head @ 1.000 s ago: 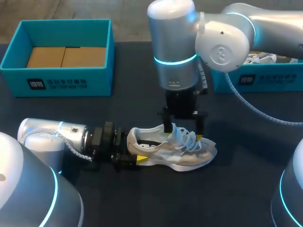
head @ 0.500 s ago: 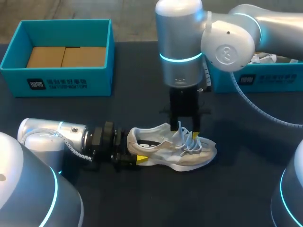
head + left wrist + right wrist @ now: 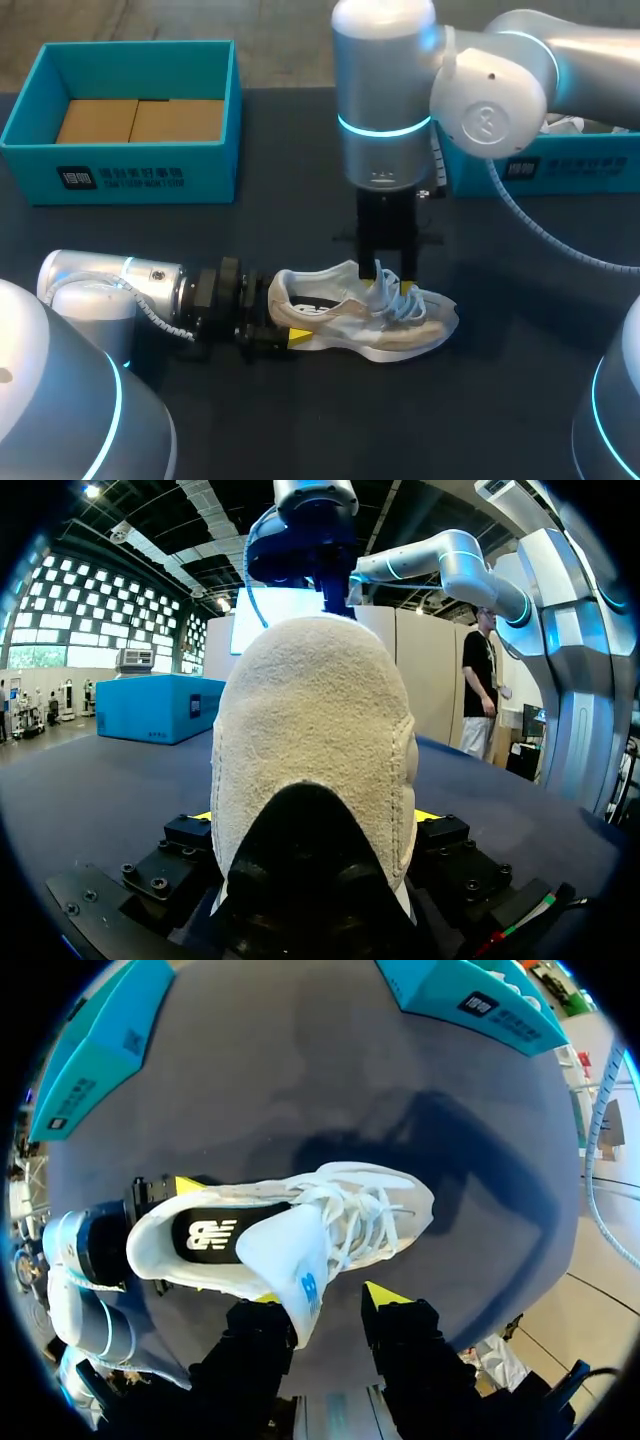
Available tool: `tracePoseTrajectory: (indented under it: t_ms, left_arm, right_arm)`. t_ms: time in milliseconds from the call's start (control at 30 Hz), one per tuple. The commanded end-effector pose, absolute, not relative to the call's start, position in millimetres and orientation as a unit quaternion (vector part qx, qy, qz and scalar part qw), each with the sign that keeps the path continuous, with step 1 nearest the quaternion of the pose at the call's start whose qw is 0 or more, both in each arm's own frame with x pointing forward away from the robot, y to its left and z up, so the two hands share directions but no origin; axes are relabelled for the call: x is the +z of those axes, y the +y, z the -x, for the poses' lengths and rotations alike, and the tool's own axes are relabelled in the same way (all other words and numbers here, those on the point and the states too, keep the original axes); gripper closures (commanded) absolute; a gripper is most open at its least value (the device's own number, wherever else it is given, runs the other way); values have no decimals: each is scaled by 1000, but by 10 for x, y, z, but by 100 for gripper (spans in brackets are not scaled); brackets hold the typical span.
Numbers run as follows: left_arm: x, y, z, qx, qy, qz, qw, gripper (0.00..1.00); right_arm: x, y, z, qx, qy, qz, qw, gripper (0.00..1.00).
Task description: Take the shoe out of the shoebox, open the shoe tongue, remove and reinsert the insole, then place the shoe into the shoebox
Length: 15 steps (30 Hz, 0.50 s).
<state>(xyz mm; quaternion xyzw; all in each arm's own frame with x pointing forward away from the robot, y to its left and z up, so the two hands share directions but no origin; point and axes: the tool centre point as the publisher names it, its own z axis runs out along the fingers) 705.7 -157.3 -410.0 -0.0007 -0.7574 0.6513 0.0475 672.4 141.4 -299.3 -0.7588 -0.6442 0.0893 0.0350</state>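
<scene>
– Shoe (image 3: 360, 322) location, please?
– It stands on its sole on the dark table (image 3: 500, 400), outside both boxes, with the toe toward my right side and the heel toward my left arm. The teal shoebox (image 3: 120, 170) with the brown cardboard floor stands well apart at the far left. A second teal box (image 3: 545, 170) sits at the far right, partly behind my right arm.
– Who has hold of it?
– The left gripper (image 3: 283, 322). It lies low along the table and clamps the heel from both sides. In the left wrist view the pale heel fills the space between the two yellow tips.
– And the right gripper (image 3: 325, 1305)?
– It hangs straight down over the laces (image 3: 360, 1210), fingers parted. The pale blue tongue (image 3: 290, 1260) stands lifted out of the shoe between them. It leans on one finger, and a strip of table shows between it and the other yellow tip, so that claw is clamped on nothing.
– Insole?
– The black insole (image 3: 215, 1232) lies inside the shoe, visible through the collar.
</scene>
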Motion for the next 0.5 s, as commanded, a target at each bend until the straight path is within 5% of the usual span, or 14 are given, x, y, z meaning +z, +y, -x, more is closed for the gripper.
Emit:
tracePoseTrajectory:
  t_ms: [33, 233, 367, 500]
  left_arm:
    - [-4089, -1569, -7058, 651, -758, 0, 48, 100]
    - [-4089, -1569, -7058, 651, -758, 0, 48, 100]
    - [-4089, -1569, -7058, 651, -758, 0, 48, 100]
    - [-4089, -1569, -7058, 651, -758, 0, 48, 100]
  right_arm:
    - [-3023, 1365, -6717, 82, -647, 757, 42, 70]
    - [-3043, 1319, -6743, 67, -658, 748, 50, 73]
    - [-3052, 1244, -6757, 49, -674, 735, 54, 100]
    - [-3053, 1167, -6755, 22, -687, 723, 60, 100]
